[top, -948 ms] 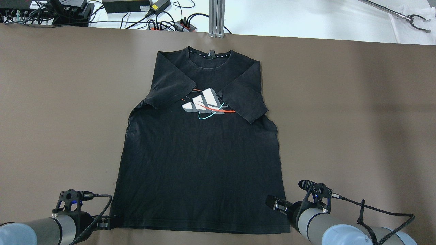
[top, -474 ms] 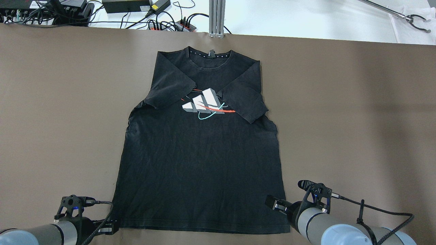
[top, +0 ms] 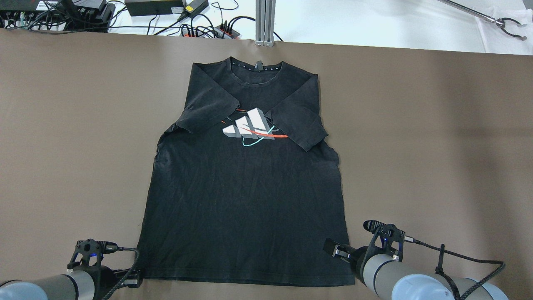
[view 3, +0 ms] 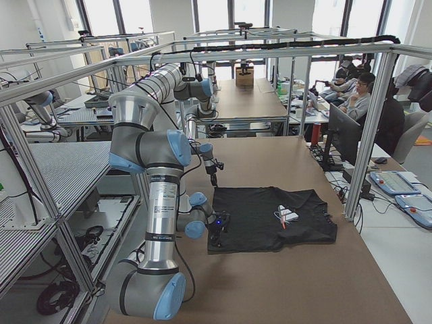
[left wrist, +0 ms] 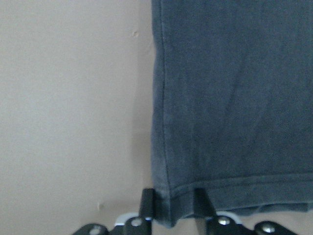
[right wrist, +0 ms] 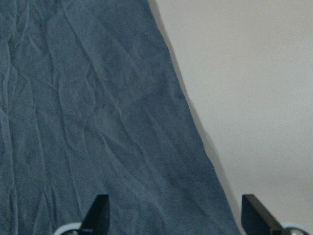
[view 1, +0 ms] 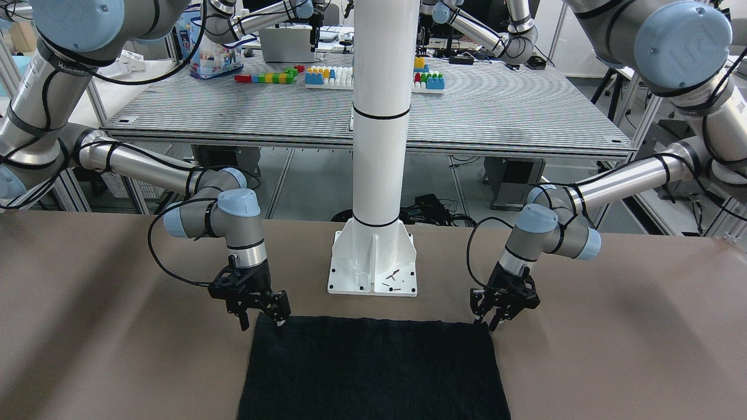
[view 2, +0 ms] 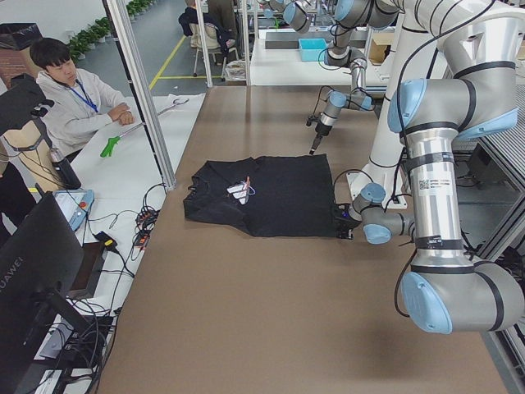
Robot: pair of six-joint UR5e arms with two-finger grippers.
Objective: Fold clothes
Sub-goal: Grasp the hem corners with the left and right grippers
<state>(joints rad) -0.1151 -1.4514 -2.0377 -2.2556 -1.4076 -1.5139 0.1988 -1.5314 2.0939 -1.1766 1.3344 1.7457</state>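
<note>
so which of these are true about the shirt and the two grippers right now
1. Both sleeves are folded in over the shirt's chest. True.
2. The right gripper is shut on the hem. False: its jaws stand wide open at the shirt's near right corner.
3. The left gripper has one finger on each side of the near left hem corner. True.
4. The shirt lies face down, print hidden. False: the logo faces up, partly covered by the sleeves.
5. The collar points toward the robot. False: it is at the far side, and the hem is nearest the robot.
</note>
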